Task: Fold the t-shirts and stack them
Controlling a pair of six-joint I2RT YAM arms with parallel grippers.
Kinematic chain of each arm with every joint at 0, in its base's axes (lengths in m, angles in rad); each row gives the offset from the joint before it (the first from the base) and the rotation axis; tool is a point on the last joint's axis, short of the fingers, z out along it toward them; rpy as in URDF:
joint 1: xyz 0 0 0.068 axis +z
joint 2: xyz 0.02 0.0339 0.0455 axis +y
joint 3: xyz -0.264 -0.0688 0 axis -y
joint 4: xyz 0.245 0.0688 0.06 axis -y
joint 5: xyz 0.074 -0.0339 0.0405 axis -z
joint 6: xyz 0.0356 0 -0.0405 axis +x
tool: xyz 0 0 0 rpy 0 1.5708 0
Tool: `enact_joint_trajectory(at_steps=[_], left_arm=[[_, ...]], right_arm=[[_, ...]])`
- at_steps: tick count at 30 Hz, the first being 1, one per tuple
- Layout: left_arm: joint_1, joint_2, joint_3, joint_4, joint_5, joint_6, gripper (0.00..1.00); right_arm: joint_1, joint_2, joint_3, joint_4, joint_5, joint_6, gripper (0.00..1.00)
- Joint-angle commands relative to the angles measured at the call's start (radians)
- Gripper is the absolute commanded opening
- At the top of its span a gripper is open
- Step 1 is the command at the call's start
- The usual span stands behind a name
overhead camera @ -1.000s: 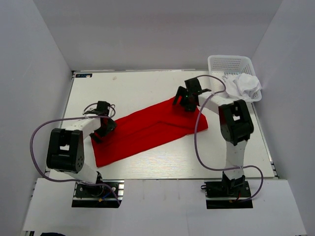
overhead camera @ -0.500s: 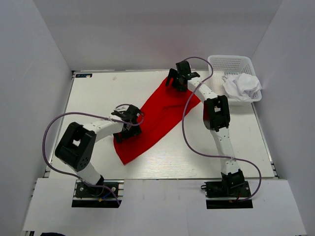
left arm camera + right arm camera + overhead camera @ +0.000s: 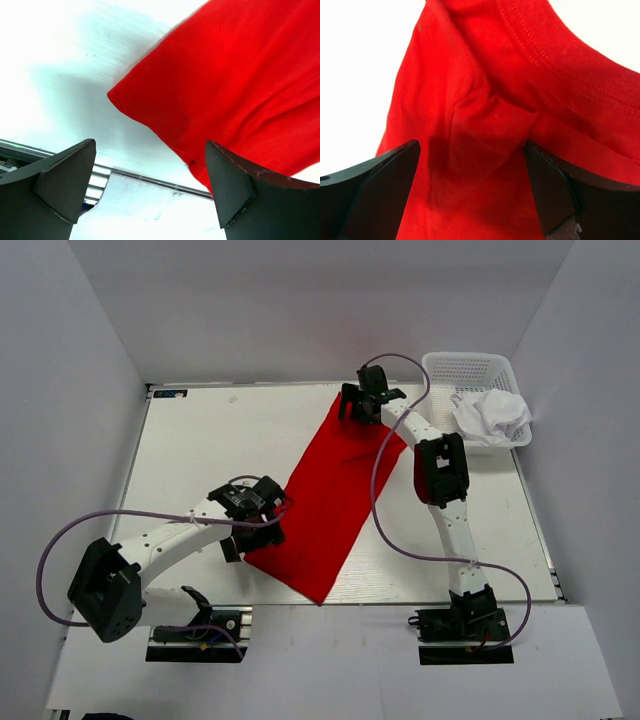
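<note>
Swung round from crosswise, the red shirt (image 3: 330, 495) now lies near-to-far on the counter (image 3: 220, 440), seemingly ready for folding. The left claw (image 3: 264, 514) and right claw (image 3: 362, 410) are spread open at its edges (the white shirt (image 3: 492, 415) waits in the far-right basket (image 3: 470, 365)).

The red t-shirt (image 3: 335, 495) lies as a long strip slanting across the table (image 3: 200, 440), far centre to near edge. The left gripper (image 3: 262, 512) is at its left edge, the right gripper (image 3: 362, 406) at its far end. The white t-shirt (image 3: 492, 414) sits crumpled in the basket (image 3: 465, 368).
</note>
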Motion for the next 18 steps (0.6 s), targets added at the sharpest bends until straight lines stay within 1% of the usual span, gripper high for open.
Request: enact_joint_trajectory(at_steps=[1, 4, 5, 6, 8, 9, 10, 14, 15, 17, 18], left_arm=[[-0.014, -0.022, 0.093, -0.045, -0.143, -0.009, 1.0], [-0.014, 0.0, 0.144, 0.033, -0.219, 0.079, 1.0], [-0.014, 0.012, 0.153, 0.085, -0.233, 0.1, 1.0], [-0.014, 0.012, 0.172, 0.103, -0.249, 0.126, 1.0], [-0.004, 0.026, 0.181, 0.125, -0.308, 0.126, 1.0], [0.01, 0.026, 0.192, 0.157, -0.331, 0.149, 1.0], [0.01, 0.026, 0.192, 0.18, -0.346, 0.165, 1.0], [0.01, 0.036, 0.192, 0.274, -0.363, 0.258, 1.0], [0.01, 0.049, 0.183, 0.283, -0.372, 0.258, 1.0], [0.01, 0.07, 0.193, 0.271, -0.383, 0.267, 1.0], [0.01, 0.092, 0.202, 0.256, -0.383, 0.258, 1.0]], right_arm=[[0.006, -0.136, -0.036, -0.027, -0.008, -0.111, 0.91], [0.026, -0.222, -0.084, -0.03, 0.035, -0.13, 0.91], [0.038, -0.238, -0.122, -0.044, 0.095, -0.124, 0.91], [0.04, -0.273, -0.165, -0.05, 0.119, -0.107, 0.91], [0.046, -0.311, -0.229, -0.09, 0.194, -0.072, 0.91], [0.044, -0.337, -0.298, -0.116, 0.203, -0.04, 0.91], [0.043, -0.354, -0.321, -0.131, 0.216, -0.03, 0.91], [0.038, -0.378, -0.429, -0.14, 0.202, -0.004, 0.91], [0.035, -0.362, -0.44, -0.134, 0.164, -0.027, 0.91], [0.034, -0.338, -0.42, -0.14, 0.161, -0.044, 0.91], [0.032, -0.298, -0.411, -0.14, 0.161, -0.076, 0.91]])
